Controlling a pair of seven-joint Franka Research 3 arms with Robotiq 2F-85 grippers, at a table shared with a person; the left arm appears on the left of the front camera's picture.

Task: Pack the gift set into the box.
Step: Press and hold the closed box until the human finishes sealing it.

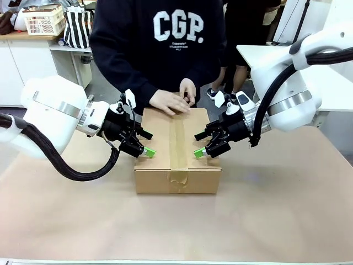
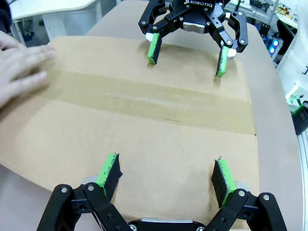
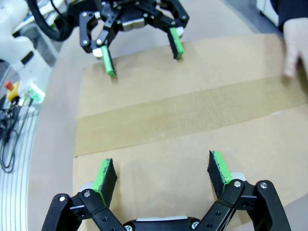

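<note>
Brown-taped box [image 1: 177, 148] bears no print; "ROBOTIQ" marks the right end effector [image 2: 187, 50]; left end effector [image 1: 148, 152] likewise spread.

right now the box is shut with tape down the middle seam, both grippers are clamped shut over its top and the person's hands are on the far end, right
Not quite: both grippers are open. The left gripper and right gripper hover with fingers spread over the box, as both wrist views show. The tape does run along the closed seam, and the person's hands rest on the far end.

Readable stuff: big white "CGP." across the person's dark navy sweatshirt [image 1: 177, 26], and "ROBOTIQ" in white on the black body of my right hand [image 2: 188, 53], facing me.
</note>
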